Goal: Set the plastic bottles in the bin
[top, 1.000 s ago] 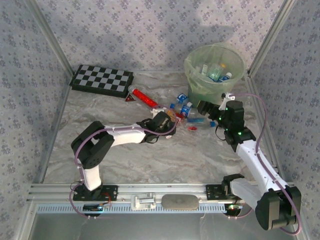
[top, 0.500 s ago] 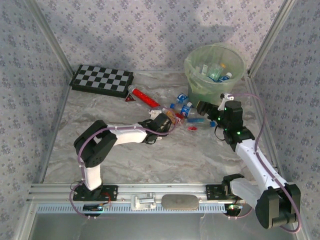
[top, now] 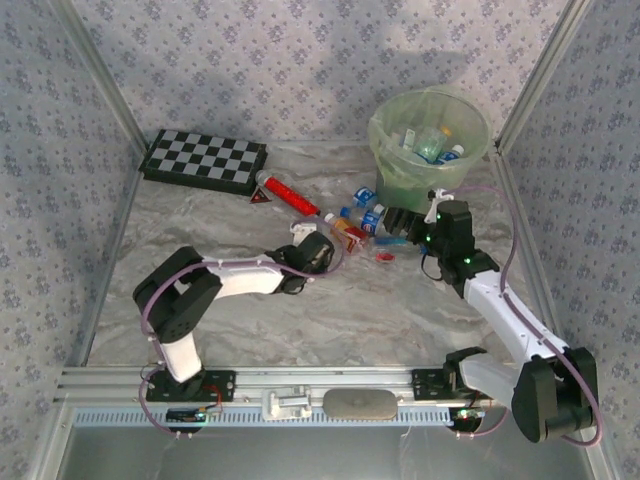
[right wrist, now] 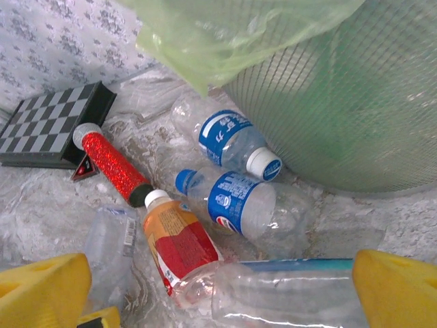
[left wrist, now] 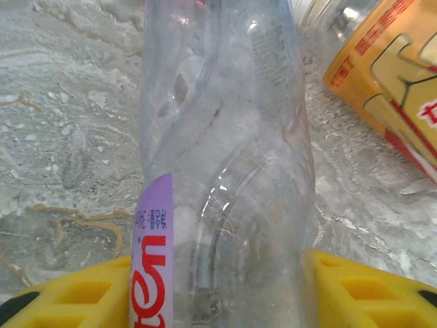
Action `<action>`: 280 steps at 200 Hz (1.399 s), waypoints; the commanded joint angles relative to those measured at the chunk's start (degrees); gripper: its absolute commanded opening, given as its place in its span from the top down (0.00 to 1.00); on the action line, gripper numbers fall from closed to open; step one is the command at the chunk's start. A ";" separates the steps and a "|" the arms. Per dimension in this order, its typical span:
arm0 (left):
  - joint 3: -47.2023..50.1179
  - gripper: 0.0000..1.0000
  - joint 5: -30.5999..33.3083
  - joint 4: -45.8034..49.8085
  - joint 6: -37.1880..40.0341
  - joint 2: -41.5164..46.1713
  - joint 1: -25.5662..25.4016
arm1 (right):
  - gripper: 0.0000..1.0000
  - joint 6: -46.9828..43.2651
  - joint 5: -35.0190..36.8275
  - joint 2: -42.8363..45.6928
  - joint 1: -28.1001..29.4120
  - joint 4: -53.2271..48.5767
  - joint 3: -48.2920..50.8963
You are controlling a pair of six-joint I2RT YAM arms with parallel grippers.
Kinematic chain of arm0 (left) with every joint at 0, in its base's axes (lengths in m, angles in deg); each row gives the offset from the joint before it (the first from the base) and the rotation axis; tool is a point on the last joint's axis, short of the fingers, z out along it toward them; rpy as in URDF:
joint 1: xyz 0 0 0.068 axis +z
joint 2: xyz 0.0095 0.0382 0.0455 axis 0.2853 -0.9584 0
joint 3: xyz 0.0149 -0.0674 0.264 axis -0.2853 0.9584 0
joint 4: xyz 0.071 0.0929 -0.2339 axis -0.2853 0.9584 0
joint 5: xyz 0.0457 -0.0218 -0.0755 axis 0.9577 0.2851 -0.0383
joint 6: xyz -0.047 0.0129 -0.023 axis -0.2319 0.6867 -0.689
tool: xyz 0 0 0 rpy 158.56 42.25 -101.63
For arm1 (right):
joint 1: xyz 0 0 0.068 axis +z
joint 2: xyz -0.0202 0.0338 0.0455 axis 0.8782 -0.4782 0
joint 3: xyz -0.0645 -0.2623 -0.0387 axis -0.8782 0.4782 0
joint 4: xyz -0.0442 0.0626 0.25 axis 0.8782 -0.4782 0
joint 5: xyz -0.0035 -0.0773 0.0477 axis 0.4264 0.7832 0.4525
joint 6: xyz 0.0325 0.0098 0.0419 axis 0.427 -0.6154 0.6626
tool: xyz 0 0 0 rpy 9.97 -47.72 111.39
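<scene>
I am looking down at a grey marbled table. A checkerboard is lying flat at its far left, and the pale green bin is standing at the far right. Between them a red stick is lying slantwise. Beside its near end, an orange-labelled bottle and two blue-labelled bottles are lying on their sides, close to the bin's foot. I am also seeing a clear bottle low over the marble.
</scene>
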 commanded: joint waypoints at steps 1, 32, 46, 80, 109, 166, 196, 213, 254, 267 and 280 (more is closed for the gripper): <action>1.26 0.53 0.70 -5.10 2.64 4.18 -0.12 | 0.00 0.60 -1.25 -1.26 1.25 1.67 -2.49; 3.33 0.54 1.15 -8.55 5.57 7.41 -0.16 | 0.00 2.38 -3.73 -3.42 3.26 3.42 -3.96; 4.18 0.54 0.89 -10.37 7.09 8.67 -0.11 | 0.00 3.79 -5.91 -4.83 4.17 5.14 -4.53; 7.04 0.55 -1.90 -16.95 10.80 11.30 -0.11 | 0.00 5.74 -11.17 -9.18 6.86 8.22 -7.50; 9.38 0.55 -5.94 -22.22 12.44 13.08 -0.02 | 0.03 5.48 -14.02 -13.50 9.82 9.14 -10.97; 12.73 0.57 -13.16 -30.25 14.29 15.83 0.15 | 0.08 6.27 -17.05 -20.24 12.68 10.84 -14.84; 13.55 0.57 -14.41 -31.84 14.76 17.08 0.21 | 0.09 7.10 -17.66 -22.40 12.71 11.43 -15.03; 13.73 0.57 -15.70 -32.79 14.93 17.45 0.24 | 0.11 7.66 -18.64 -23.25 12.72 11.96 -15.11; 13.42 0.58 -18.18 -34.01 14.76 16.89 0.24 | 0.20 8.52 -21.04 -24.78 12.81 13.20 -15.52; 13.40 0.58 -18.80 -34.42 14.50 16.67 0.24 | 0.21 9.47 -21.51 -25.06 12.80 13.64 -15.38; 13.31 0.58 -19.48 -34.71 14.34 16.50 0.24 | 0.24 9.84 -22.15 -25.40 12.88 14.07 -15.37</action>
